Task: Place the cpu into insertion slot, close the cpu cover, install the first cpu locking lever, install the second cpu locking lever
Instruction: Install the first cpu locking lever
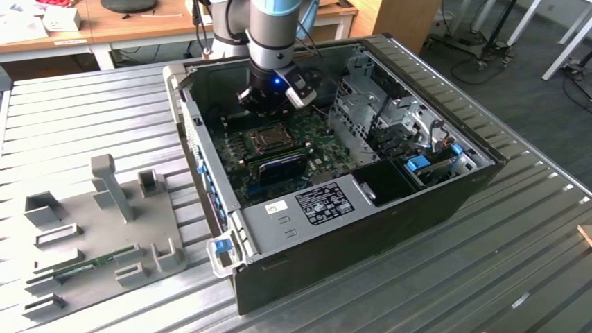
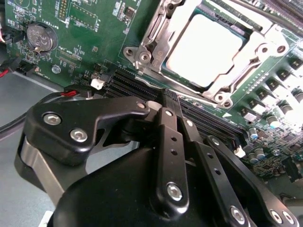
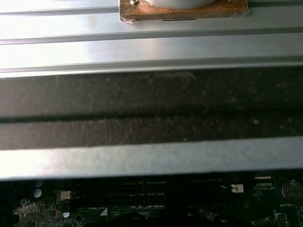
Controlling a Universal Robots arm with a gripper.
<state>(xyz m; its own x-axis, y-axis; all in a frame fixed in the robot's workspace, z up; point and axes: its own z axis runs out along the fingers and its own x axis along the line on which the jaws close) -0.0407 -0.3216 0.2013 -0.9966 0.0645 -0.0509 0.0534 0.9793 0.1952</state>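
- A robotics lab or test workshop is indicated.
- A robot arm [image 1: 273, 41] is positioned over a slatted aluminium table [image 1: 518, 229].
- An opened computer case [image 1: 389, 236] and a grey fixture plate [image 1: 93, 236] are laid out.
- Wooden desks [image 1: 138, 24] and wheeled stands [image 1: 462, 45] are seen behind.

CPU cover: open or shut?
Shut: in the second wrist view the cpu cover lies flat over the cpu, whose top shows through its cut-out.

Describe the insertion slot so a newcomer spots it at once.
Inside the open computer case, find the green motherboard. The insertion slot sits close under the gripper: a long, narrow black memory slot, unlike the square socket with a silvery metal rim beside it.
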